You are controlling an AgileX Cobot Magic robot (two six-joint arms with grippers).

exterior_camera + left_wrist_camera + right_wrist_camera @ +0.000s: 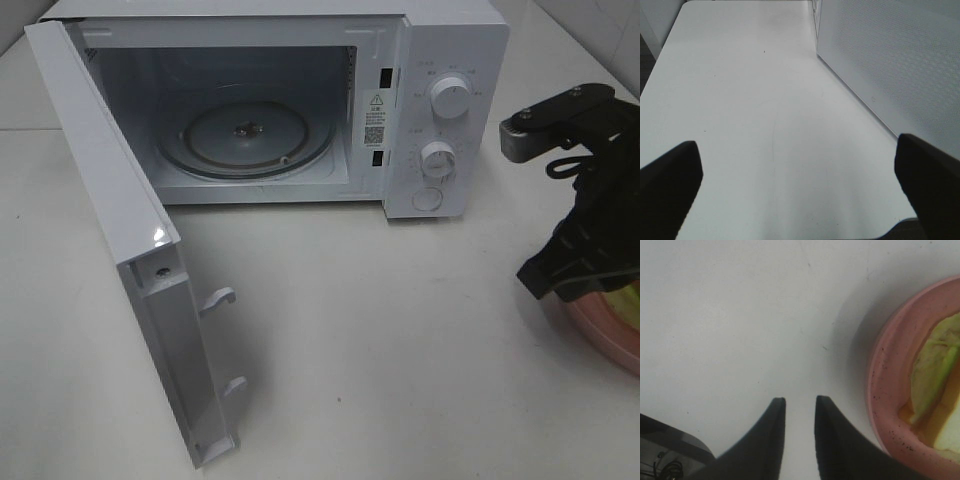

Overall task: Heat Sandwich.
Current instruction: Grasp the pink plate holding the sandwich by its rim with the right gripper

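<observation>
Here the white table (765,100) lies under a wide-spread left claw (797,175) and barely parted right claw (800,402).

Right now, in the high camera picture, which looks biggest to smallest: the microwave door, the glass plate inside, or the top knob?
1. microwave door, though it stands nearest the camera, which helps it look big
2. glass plate
3. top knob

This is looking like a robotics lab posing as a kitchen: a white microwave (455,50) is standing open on a plain white table (380,340), a sandwich (935,370) is sitting on a pink plate (885,385), and a black robot arm (590,200) is hanging over it.
</observation>
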